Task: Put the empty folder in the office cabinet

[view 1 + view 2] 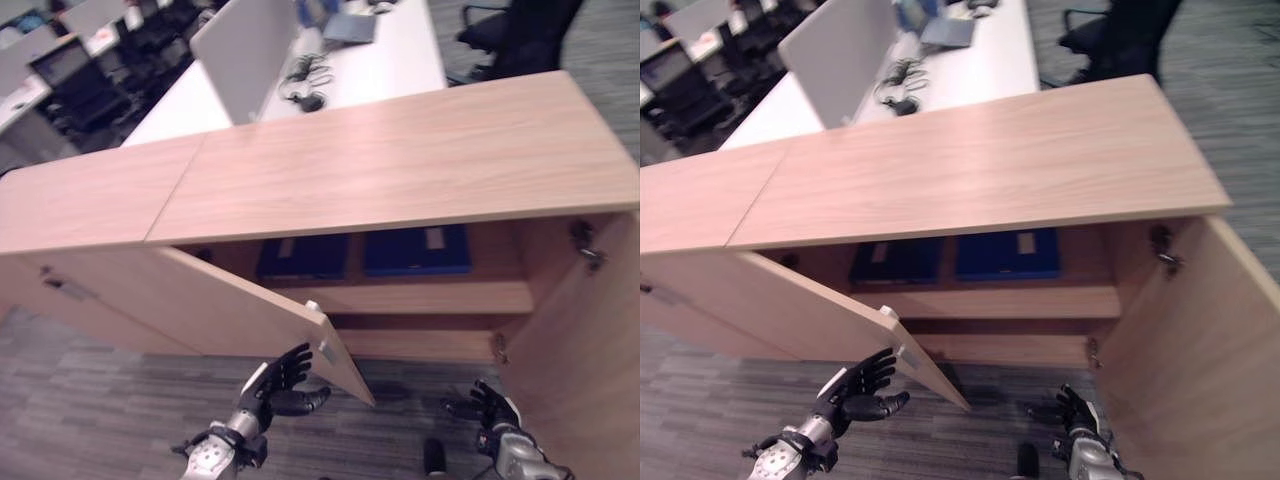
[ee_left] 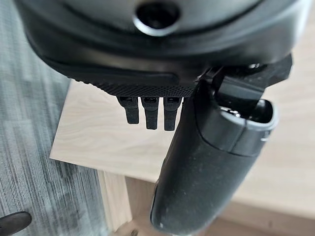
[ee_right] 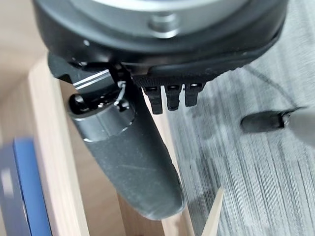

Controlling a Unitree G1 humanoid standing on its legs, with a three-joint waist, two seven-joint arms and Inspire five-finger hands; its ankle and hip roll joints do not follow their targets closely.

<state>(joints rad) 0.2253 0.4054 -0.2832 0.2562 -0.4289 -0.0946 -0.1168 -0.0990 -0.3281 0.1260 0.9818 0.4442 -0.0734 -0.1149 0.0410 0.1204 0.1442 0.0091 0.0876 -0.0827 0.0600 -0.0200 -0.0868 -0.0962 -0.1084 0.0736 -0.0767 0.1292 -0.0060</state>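
The wooden office cabinet (image 1: 400,160) stands with both doors swung out. Two blue folders lie flat on its upper shelf, one on the left (image 1: 305,256) and one on the right (image 1: 418,250); the lower shelf looks bare. My left hand (image 1: 275,385) is open, its straight fingers (image 2: 150,113) reaching up at the free corner of the left door (image 1: 200,300). My right hand (image 1: 490,408) hangs low by the right door (image 1: 590,340), open and holding nothing. A blue folder edge (image 3: 29,187) shows past the right hand's thumb (image 3: 133,162).
Grey carpet (image 1: 100,420) lies in front of the cabinet. Behind it are white desks (image 1: 400,50) with a grey divider (image 1: 245,55), a laptop (image 1: 350,27) and cables. Black office chairs stand at the back left (image 1: 80,80) and back right (image 1: 520,35).
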